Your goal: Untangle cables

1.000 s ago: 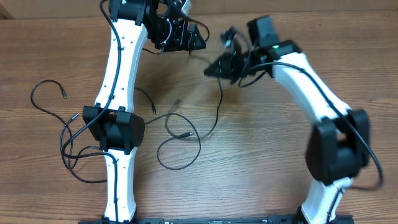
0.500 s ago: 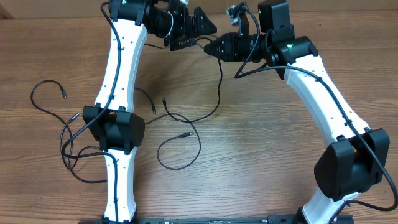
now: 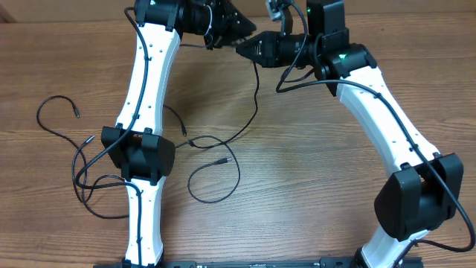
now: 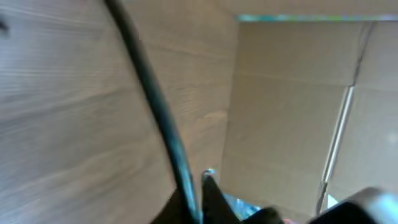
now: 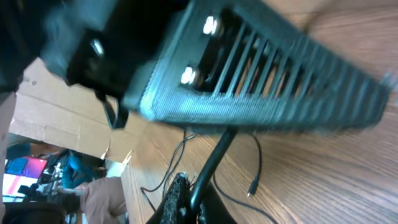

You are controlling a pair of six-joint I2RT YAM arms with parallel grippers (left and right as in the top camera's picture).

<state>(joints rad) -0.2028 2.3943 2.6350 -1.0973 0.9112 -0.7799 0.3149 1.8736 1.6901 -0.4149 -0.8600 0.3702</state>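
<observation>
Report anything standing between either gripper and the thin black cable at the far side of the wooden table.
Nothing visible stands in the way. The left gripper and the right gripper are both shut on the thin black cable, their tips close together, and the strand runs unobstructed from them.

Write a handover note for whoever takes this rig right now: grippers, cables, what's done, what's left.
Left gripper: shut on the raised cable, going by its wrist view.
Right gripper: shut, apparently on the same cable, tip to tip with the left at the far edge of the table.
Cables: the raised cable hangs down and trails toward the left arm. A loose loop lies mid-table. More strands lie left of that arm, crossing, partly hidden.
Done: one cable lifted.
Left: draw it free, lay it apart, then sort the crossing strands.
</observation>
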